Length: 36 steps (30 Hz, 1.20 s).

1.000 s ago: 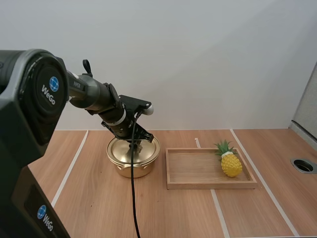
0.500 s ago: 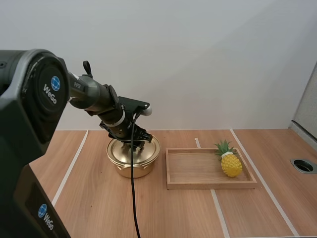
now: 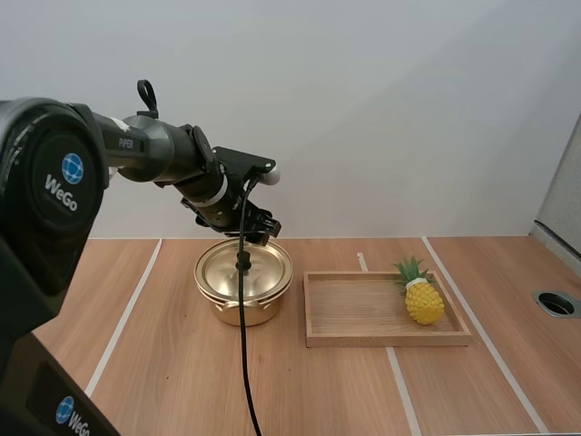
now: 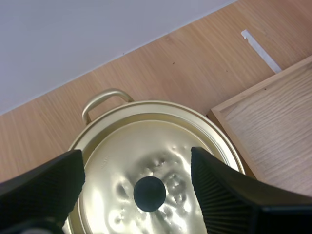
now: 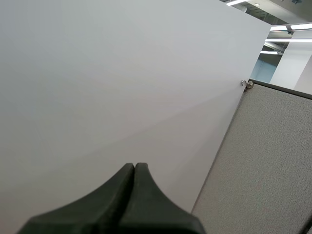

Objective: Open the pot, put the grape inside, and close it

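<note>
Left pincer (image 4: pixel 137 158) hangs wide open just above the pot (image 3: pixel 243 302), one finger on each side of the black knob (image 4: pixel 149 193) of the lid (image 3: pixel 261 269) and clear of it. The lidded pot stands toward the far edge of the bench (image 3: pixel 182 363), just beside the wooden tray (image 3: pixel 363 339), which has a pineapple (image 3: pixel 424 301) at its right end. Right pincer (image 5: pixel 135 168) is closed on nothing.

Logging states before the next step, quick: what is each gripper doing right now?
Left gripper: open above the pot lid, holding nothing.
Right gripper: shut, holding nothing.
</note>
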Motion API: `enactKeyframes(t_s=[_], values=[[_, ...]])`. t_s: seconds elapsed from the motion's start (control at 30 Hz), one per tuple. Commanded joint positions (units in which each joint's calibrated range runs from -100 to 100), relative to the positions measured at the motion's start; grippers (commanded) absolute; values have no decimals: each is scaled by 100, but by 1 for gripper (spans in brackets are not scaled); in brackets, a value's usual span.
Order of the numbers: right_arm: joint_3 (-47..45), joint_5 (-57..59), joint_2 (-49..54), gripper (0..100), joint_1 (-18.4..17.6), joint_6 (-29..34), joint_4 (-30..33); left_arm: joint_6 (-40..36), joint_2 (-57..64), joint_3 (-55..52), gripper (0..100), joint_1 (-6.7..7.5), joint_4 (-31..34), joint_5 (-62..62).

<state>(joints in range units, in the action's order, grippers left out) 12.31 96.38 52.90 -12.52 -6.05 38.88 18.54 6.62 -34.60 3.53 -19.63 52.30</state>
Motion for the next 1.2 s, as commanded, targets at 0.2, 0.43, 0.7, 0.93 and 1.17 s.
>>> enactKeyframes(t_s=[0.2, 0.43, 0.7, 0.93, 1.17], values=[[19, 0, 52, 0, 23, 52, 71, -8, 930, 945, 100, -4, 59, -1054], [19, 0, 52, 0, 23, 52, -22, -13, 1748, 2014, 59, -214, 99, -2330], [19, -39, 52, 0, 23, 52, -443, -727, 2638, 2596, 0, -934, 102, -2889], [-9, -483, 70, 0, 23, 98, -1003, -880, 3451, 2596, 0, -1279, -393, -2748], [-944, -1209, 574, 0, 23, 344, -1033, 2648, 4242, 2025, 0, -1279, -4168, -2093]])
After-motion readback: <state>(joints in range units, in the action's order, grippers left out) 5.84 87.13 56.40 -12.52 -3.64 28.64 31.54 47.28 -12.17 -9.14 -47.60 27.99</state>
